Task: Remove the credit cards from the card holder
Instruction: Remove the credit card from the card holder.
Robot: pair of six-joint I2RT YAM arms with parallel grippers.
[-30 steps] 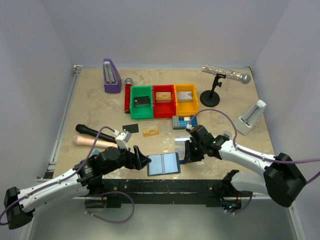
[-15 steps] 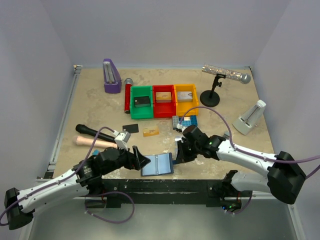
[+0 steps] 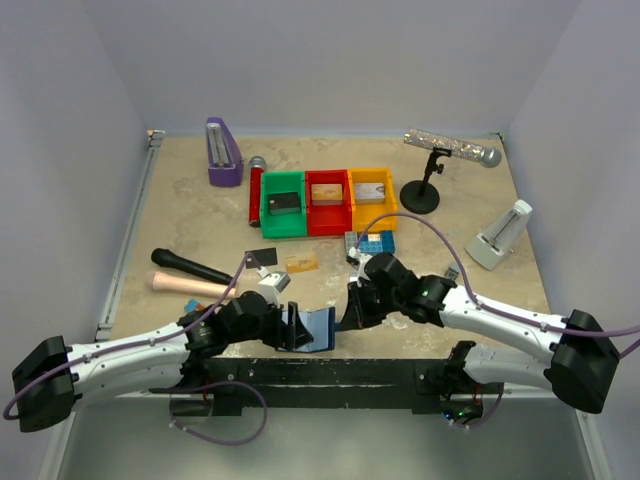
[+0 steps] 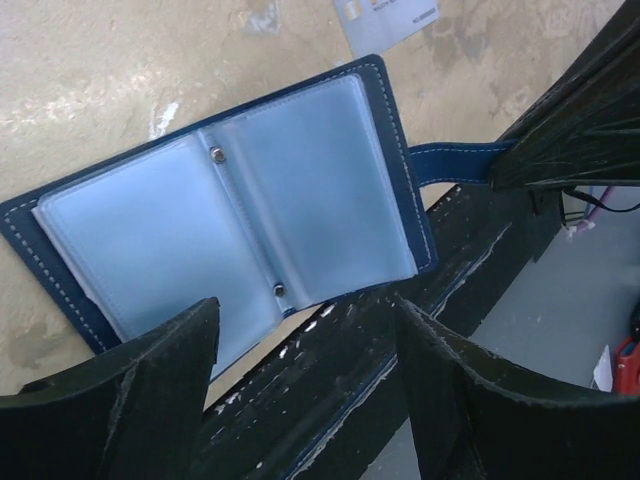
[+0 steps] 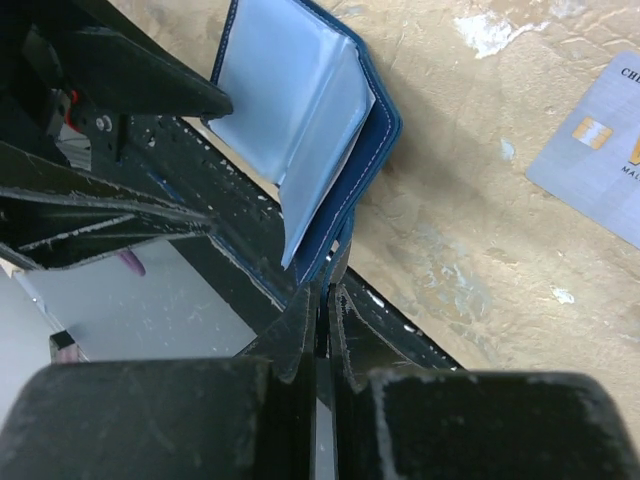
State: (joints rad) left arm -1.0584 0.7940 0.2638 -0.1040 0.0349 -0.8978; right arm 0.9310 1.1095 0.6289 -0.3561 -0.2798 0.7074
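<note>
Top view: holder (image 3: 320,326) partly masked by left pincer (image 3: 292,328); its near-left edge was out of sight. Tab (image 4: 450,160) end was lost between the right pincer (image 5: 325,295) jaws. Left wrist: grey card (image 4: 390,12) was cut by top edge. Right wrist: chip card (image 5: 600,165) was cut by right edge, print only partly legible. Pockets were frosted; contents could not be told. Bins (image 3: 327,228): contents too small to identify.
</note>
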